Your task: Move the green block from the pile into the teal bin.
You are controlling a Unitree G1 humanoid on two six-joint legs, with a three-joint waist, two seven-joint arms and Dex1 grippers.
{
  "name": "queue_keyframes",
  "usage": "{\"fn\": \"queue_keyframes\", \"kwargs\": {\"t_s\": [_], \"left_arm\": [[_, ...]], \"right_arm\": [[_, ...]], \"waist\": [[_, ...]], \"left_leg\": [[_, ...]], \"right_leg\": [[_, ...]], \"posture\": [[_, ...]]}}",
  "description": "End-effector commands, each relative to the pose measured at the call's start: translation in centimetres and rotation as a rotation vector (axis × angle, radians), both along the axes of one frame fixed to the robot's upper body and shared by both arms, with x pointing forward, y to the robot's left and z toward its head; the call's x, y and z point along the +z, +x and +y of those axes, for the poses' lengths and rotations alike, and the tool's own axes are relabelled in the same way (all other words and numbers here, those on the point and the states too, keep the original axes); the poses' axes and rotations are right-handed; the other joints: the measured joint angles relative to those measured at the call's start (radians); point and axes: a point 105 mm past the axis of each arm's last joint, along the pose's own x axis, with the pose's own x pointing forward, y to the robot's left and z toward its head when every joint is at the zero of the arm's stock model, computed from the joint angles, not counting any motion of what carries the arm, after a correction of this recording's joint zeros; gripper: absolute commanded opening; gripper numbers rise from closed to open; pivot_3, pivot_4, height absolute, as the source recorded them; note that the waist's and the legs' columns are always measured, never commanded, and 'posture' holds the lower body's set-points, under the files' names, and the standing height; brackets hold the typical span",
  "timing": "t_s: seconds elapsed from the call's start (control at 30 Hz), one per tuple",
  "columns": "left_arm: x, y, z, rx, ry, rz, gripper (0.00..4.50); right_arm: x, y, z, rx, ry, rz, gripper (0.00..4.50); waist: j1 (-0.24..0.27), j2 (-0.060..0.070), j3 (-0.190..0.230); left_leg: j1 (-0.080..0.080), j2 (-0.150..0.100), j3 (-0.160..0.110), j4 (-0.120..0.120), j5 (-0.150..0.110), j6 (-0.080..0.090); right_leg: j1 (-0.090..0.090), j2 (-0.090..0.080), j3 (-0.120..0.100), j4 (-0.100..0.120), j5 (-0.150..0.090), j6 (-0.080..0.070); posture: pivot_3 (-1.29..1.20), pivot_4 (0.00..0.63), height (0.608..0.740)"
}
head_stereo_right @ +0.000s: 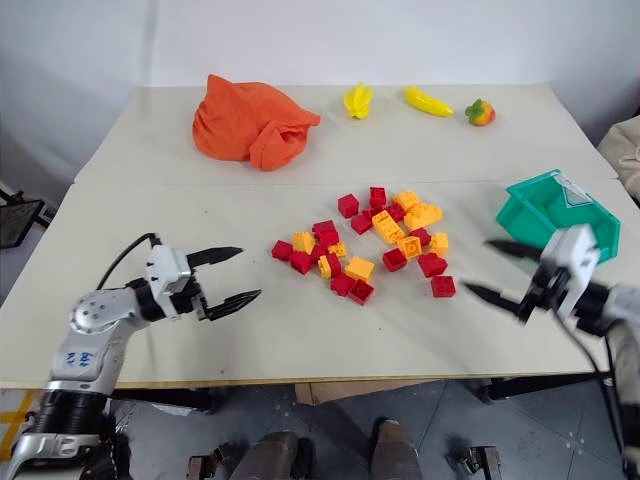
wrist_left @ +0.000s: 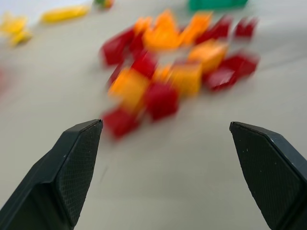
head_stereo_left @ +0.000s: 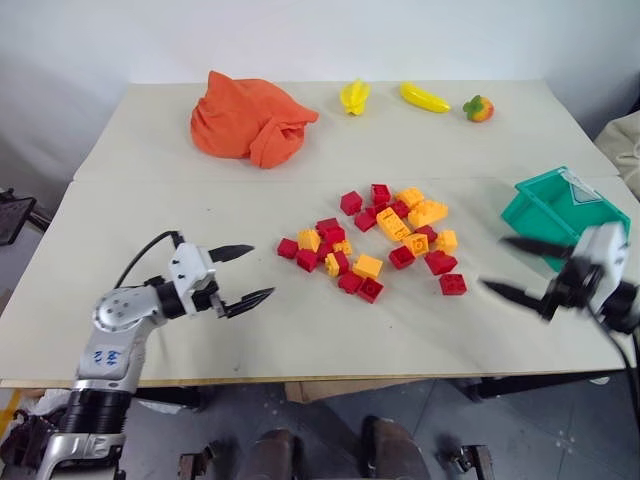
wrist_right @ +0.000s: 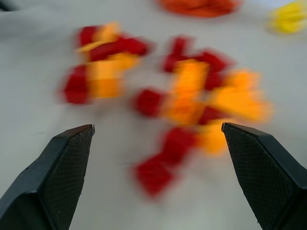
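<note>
Both end effectors stand wide apart and hold nothing: the left end effector [head_stereo_left: 243, 275] and the right end effector [head_stereo_left: 510, 268] flank the pile [head_stereo_left: 375, 243] on the pale bench [head_stereo_left: 150, 210]. The teal bin [head_stereo_left: 555, 205] sits just behind the right one. White wall beyond. The green block cannot be made out.

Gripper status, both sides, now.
Left gripper: jaws open, empty, beside the pile.
Right gripper: jaws open, empty, in front of the teal bin.
</note>
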Motion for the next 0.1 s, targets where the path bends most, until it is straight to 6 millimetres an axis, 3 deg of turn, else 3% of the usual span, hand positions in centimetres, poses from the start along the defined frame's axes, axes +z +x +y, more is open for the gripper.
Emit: {"fn": "queue_keyframes", "kwargs": {"t_s": [0.03, 0.1], "left_arm": [[1.30, -0.31, 0.44, 0.028, 0.006, -0.084, 4.50], [1.50, -0.36, 0.51, 0.044, -0.007, -0.088, 4.50]], "right_arm": [[0.10, -0.85, 0.34, -0.009, -0.019, -0.038, 4.46], [-0.53, -0.84, 0.07, -0.044, -0.015, -0.035, 4.46]], "waist": [[0.005, 0.000, 0.000], [0.005, 0.000, 0.000]], "left_leg": [[0.000, 0.000, 0.000, 0.001, 0.000, 0.000], [0.000, 0.000, -0.001, 0.002, 0.000, 0.001]], "right_leg": [[0.001, 0.000, 0.000, -0.001, 0.001, 0.000], [0.002, 0.000, 0.000, -0.001, 0.001, 0.000]], "posture": [[0.00, 0.150, 0.740], [0.00, 0.150, 0.740]]}}
